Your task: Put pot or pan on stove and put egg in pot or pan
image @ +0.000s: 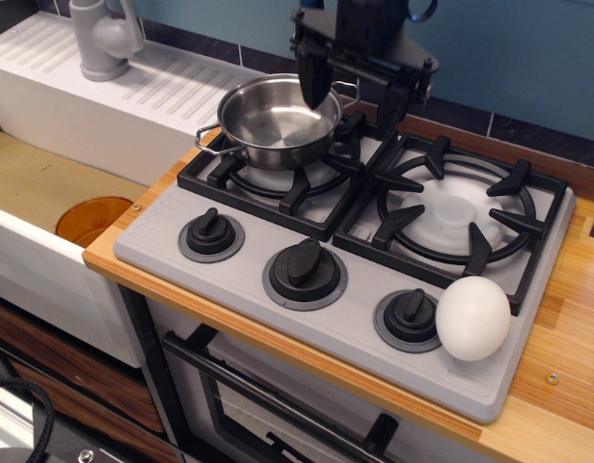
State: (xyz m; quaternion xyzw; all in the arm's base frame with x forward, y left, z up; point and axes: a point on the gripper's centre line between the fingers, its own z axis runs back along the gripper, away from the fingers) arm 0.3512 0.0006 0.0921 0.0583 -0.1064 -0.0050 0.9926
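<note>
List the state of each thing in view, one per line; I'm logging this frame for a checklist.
pot: upright and empty on the stove's left burner grate.
egg: lying on the stove's front right corner, beside the right knob, not in the pot.
gripper: open, above the pot's back right rim, holding nothing.
stove: right burner bare.

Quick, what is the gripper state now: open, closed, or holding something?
Gripper: open and empty, above the back rim of the pot.
</note>
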